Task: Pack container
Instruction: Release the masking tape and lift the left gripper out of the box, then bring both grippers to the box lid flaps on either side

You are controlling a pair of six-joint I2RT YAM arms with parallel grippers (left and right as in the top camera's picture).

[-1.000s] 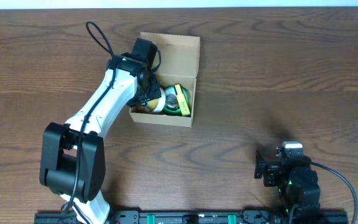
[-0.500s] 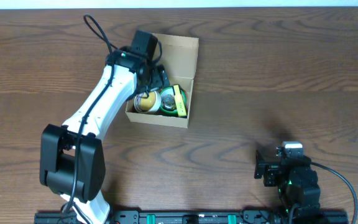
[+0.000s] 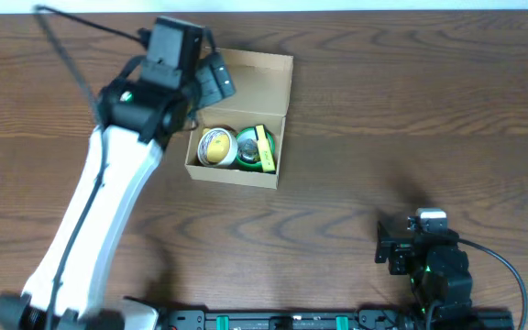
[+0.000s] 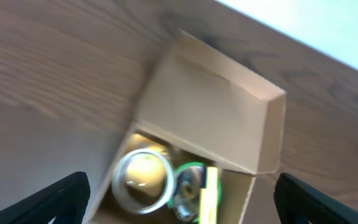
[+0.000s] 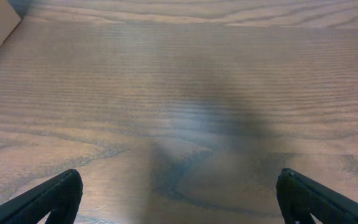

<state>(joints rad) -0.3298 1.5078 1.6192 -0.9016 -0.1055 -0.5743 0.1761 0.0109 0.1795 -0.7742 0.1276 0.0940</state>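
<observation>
Hovering over open container [image 3: 266,84]: left gripper [image 3: 214,81] spread, empty; right gripper [image 5: 179,196] spread above table [image 3: 411,110].

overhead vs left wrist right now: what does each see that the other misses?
Only overhead: the whole left arm, with the left gripper by the container's rear-left corner, and the right arm parked at the near edge.
Only left wrist: its fingertips spread wide apart, and a close look at the flap lid's folded side tab.
Both: the container open, with a yellowish round item and a green item inside.
</observation>
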